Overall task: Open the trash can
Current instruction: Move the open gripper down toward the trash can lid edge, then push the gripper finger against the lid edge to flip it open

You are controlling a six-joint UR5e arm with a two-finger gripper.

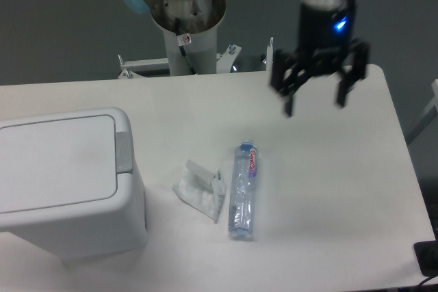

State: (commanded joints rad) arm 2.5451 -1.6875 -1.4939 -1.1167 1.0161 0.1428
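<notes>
The trash can [65, 182] is a large white boxy bin at the left of the table. Its flat lid [55, 162] lies shut. A grey push-tab [124, 150] sits on the rim at the lid's right edge. My gripper [315, 102] hangs above the table's far right part, well away from the bin. Its two dark fingers [290, 94] are spread apart and hold nothing.
A clear plastic bottle [243, 191] with a blue cap lies on its side at the table's middle. A crumpled white wrapper [200, 189] lies between bottle and bin. The arm's base [183, 32] stands behind the table's far edge.
</notes>
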